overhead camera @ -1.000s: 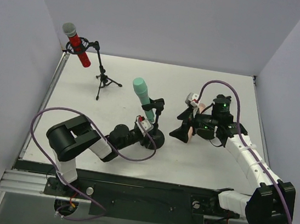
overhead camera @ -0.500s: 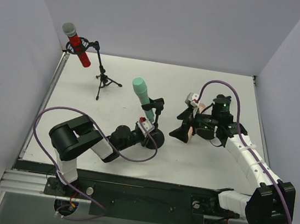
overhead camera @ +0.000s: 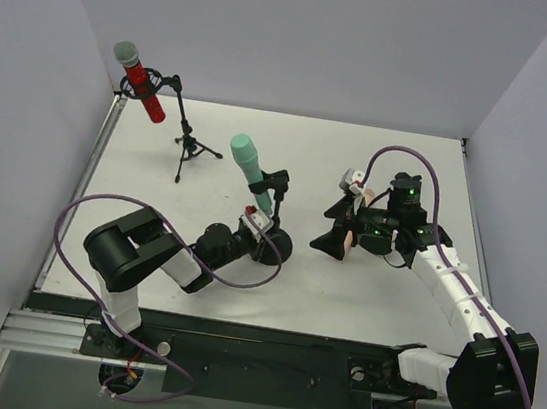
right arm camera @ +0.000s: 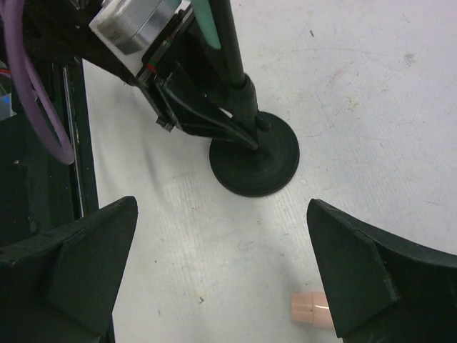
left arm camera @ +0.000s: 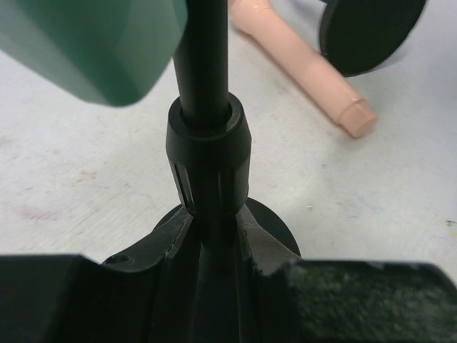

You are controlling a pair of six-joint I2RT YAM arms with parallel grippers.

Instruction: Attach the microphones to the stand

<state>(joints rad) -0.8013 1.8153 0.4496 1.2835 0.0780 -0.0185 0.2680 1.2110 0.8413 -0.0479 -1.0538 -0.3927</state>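
Peach-pink microphone point(right arm camera: 308, 306), largely cut off

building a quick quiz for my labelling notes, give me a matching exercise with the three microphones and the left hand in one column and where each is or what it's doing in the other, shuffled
Column 1
1. red microphone
2. mint-green microphone
3. peach-pink microphone
4. left hand

Column 2
A. lying on the table
B. shut around the pole of the round-base stand
C. clipped on the tripod stand
D. mounted on the round-base stand

Pairs: 1-C, 2-D, 3-A, 4-B
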